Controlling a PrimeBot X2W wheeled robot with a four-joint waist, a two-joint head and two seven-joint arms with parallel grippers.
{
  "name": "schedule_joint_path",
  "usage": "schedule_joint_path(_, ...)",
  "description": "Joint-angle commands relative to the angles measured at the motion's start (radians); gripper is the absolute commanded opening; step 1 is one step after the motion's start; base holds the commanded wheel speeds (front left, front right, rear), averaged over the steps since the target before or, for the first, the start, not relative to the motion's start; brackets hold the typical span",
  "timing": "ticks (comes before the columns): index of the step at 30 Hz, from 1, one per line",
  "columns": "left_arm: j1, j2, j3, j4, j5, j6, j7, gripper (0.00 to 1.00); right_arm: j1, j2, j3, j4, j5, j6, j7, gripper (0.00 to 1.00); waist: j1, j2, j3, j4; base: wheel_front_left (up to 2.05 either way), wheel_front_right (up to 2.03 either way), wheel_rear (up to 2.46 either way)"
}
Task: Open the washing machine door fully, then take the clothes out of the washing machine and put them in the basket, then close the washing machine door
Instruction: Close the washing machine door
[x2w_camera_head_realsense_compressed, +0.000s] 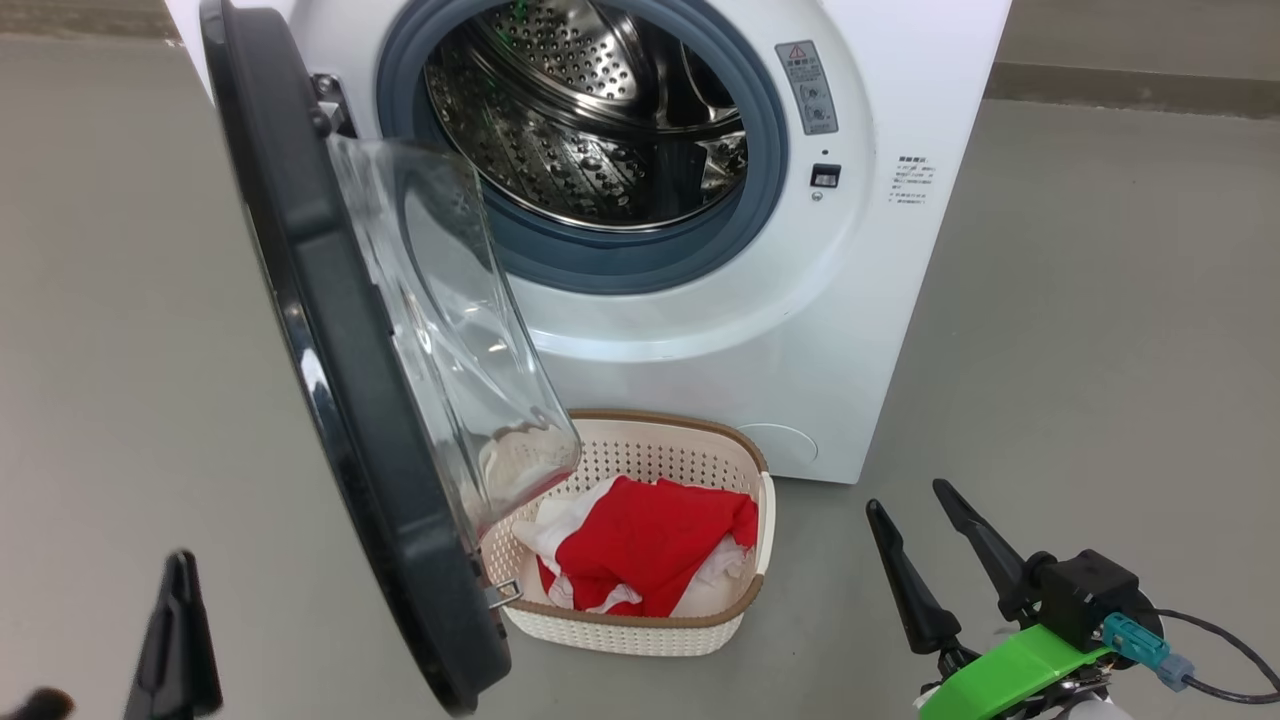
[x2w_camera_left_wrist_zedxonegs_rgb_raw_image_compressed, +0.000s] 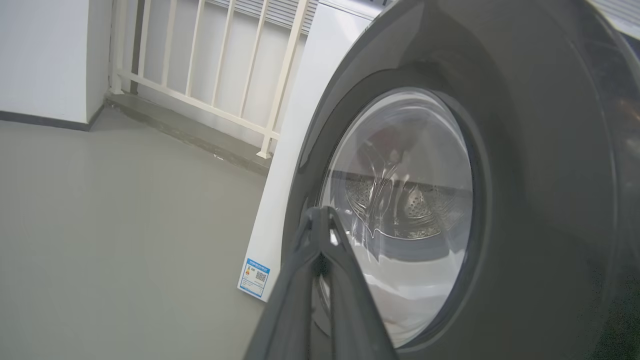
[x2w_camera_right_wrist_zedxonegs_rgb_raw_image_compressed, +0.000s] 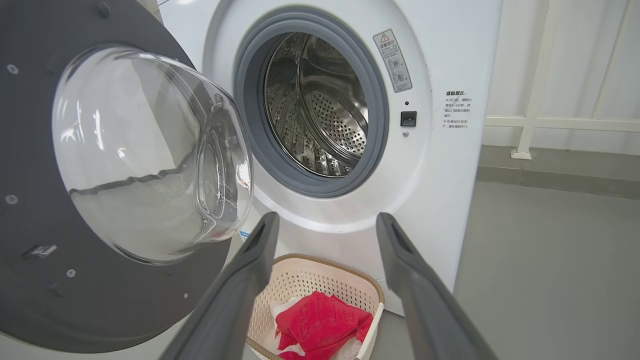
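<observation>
While the washing machine door (x2w_camera_head_realsense_compressed: 330, 400) stands swung out on its hinge at the left side of the washing machine (x2w_camera_head_realsense_compressed: 830, 330), its clear glass bowl hangs over the far-left corner of the basket (x2w_camera_head_realsense_compressed: 600, 628). The basket sits on the floor (x2w_camera_head_realsense_compressed: 1100, 350), just in front of the machine's lower front. The clothes (x2w_camera_head_realsense_compressed: 650, 540) lie inside it, a red piece on top with white parts showing under it and at its edges. Through the grey rubber ring I see the perforated wall of the steel drum (x2w_camera_head_realsense_compressed: 590, 130).

My left end effector (x2w_camera_head_realsense_compressed: 180, 565) has its fingers pressed together with nothing between them. It is low on the outer side of the door, tips aimed at the dark rim where it meets the glass. I cannot tell whether they touch it. My right end effector (x2w_camera_head_realsense_compressed: 908, 498) is spread wide and empty. It hovers over the floor to the right of the basket, well apart from the door, fingers pointing towards the machine's front.
</observation>
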Motion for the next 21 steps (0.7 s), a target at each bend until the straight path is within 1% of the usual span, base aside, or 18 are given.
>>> schedule_joint_path(1,-0.084,0.007,0.030,-0.024,-0.153,0.021,0.001,0.00,-0.021,-0.011,0.027,-0.017,0.002,0.000,-0.006,1.00,0.0000,0.0000,-0.011,0.003,0.00,0.00,0.00)
schedule_joint_path(3,-0.114,0.007,0.021,-0.047,-0.306,0.054,0.044,0.00,-0.016,-0.009,0.030,-0.013,0.005,0.000,-0.006,1.00,0.0000,0.0000,-0.018,0.004,0.00,0.00,0.00)
schedule_joint_path(8,-0.157,0.006,-0.005,-0.170,-0.690,0.166,0.188,0.00,-0.013,-0.007,0.041,-0.010,0.010,0.000,-0.006,1.00,0.0000,0.0000,-0.025,0.000,0.00,0.00,0.00)
schedule_joint_path(11,-0.168,0.006,-0.011,-0.257,-0.883,0.229,0.243,0.00,-0.014,-0.008,0.044,-0.010,0.013,0.000,-0.006,1.00,0.0000,0.0000,-0.024,-0.005,0.00,0.00,0.00)
schedule_joint_path(13,-0.167,0.006,-0.021,-0.308,-0.993,0.269,0.278,0.00,-0.014,-0.008,0.039,-0.011,0.016,0.000,-0.006,1.00,0.0000,0.0000,-0.022,-0.010,0.00,0.00,0.00)
schedule_joint_path(15,-0.163,0.006,-0.038,-0.354,-1.080,0.300,0.314,0.00,-0.014,-0.007,0.035,-0.013,0.020,0.000,-0.006,1.00,0.0000,0.0000,-0.018,-0.016,0.00,0.00,0.00)
schedule_joint_path(18,-0.149,0.006,-0.054,-0.408,-1.162,0.345,0.359,0.00,-0.017,-0.008,0.036,-0.015,0.022,0.000,-0.006,1.00,0.0000,0.0000,-0.006,-0.030,0.00,0.00,0.00)
schedule_joint_path(21,-0.144,0.006,-0.059,-0.419,-1.174,0.361,0.373,0.00,-0.021,-0.007,0.035,-0.014,0.023,0.000,-0.006,1.00,0.0000,0.0000,0.000,-0.039,0.00,0.00,0.00)
